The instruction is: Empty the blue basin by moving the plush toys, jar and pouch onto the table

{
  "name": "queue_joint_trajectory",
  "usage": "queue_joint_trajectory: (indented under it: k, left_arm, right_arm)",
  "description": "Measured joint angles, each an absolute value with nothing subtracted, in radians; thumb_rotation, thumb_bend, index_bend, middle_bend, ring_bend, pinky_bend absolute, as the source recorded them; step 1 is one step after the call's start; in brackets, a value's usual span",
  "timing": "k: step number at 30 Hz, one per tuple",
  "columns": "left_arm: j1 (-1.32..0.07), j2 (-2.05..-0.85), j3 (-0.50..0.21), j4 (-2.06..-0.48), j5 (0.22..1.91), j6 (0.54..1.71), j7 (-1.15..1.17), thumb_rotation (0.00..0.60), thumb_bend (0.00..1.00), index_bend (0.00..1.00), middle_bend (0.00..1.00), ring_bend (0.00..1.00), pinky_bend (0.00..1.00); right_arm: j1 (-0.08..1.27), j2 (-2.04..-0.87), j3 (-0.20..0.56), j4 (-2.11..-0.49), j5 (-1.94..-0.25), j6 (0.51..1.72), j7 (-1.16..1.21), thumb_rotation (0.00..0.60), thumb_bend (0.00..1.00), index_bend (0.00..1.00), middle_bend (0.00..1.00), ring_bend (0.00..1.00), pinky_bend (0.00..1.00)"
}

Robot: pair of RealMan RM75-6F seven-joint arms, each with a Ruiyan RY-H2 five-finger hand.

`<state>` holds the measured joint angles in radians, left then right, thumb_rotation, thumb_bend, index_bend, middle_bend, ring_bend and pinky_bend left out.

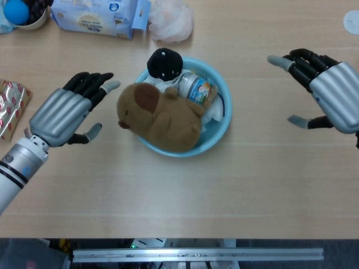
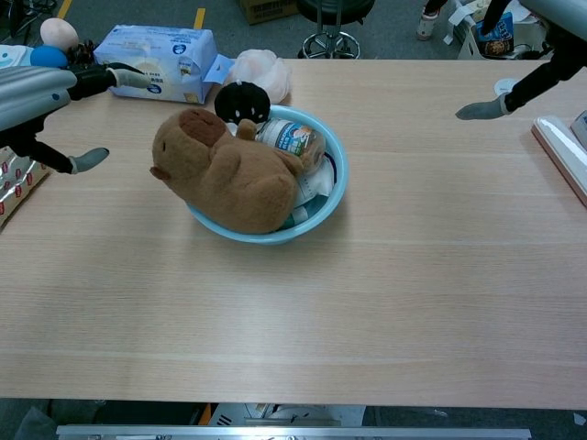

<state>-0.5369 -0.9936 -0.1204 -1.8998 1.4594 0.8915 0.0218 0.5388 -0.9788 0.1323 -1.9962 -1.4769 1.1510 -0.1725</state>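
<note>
A light blue basin (image 1: 223, 124) (image 2: 331, 196) sits mid-table. A big brown plush (image 1: 161, 117) (image 2: 227, 173) fills its left side and hangs over the rim. A small black plush (image 1: 164, 63) (image 2: 241, 101) leans on the far rim. A jar (image 1: 197, 88) (image 2: 291, 138) lies on its side in the basin, and a white pouch (image 1: 213, 116) (image 2: 315, 185) shows beneath it. My left hand (image 1: 66, 110) (image 2: 37, 90) hovers open just left of the brown plush. My right hand (image 1: 327, 92) is open, well right of the basin.
At the far edge lie a blue tissue pack (image 1: 100, 15) (image 2: 156, 60), a pale pink puff (image 1: 171, 21) (image 2: 260, 71) and a bowl holding a blue ball (image 1: 21, 13). A red patterned packet (image 1: 12, 103) lies at the left edge. A tray edge (image 2: 561, 147) shows at far right.
</note>
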Motion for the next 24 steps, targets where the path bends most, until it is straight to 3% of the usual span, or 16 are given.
queue_joint_trajectory:
  k: [8, 11, 16, 24]
  left_arm:
    - [-0.652, -1.028, -0.139, -1.874, 1.387, 0.752, 0.032, 0.600, 0.41, 0.00, 0.00, 0.00, 0.05]
    - [-0.691, -1.047, -0.147, -1.859, 1.350, 0.717, 0.042, 0.600, 0.37, 0.00, 0.00, 0.00, 0.06]
    - [-0.732, -1.076, -0.154, -1.840, 1.313, 0.695, 0.060, 0.600, 0.28, 0.00, 0.00, 0.00, 0.06]
    - [-0.776, -1.112, -0.145, -1.814, 1.287, 0.668, 0.085, 0.600, 0.26, 0.00, 0.00, 0.00, 0.12]
  right_arm:
    - [0.496, -0.945, 0.112, -1.990, -1.514, 1.187, -0.135, 0.600, 0.04, 0.15, 0.25, 0.17, 0.37]
    - [0.487, -0.943, 0.108, -1.984, -1.515, 1.191, -0.129, 0.600, 0.04, 0.15, 0.25, 0.17, 0.37]
    - [0.476, -0.942, 0.106, -1.973, -1.515, 1.196, -0.117, 0.600, 0.05, 0.15, 0.25, 0.17, 0.37]
    - [0.469, -0.941, 0.105, -1.957, -1.514, 1.192, -0.099, 0.600, 0.05, 0.15, 0.25, 0.17, 0.37]
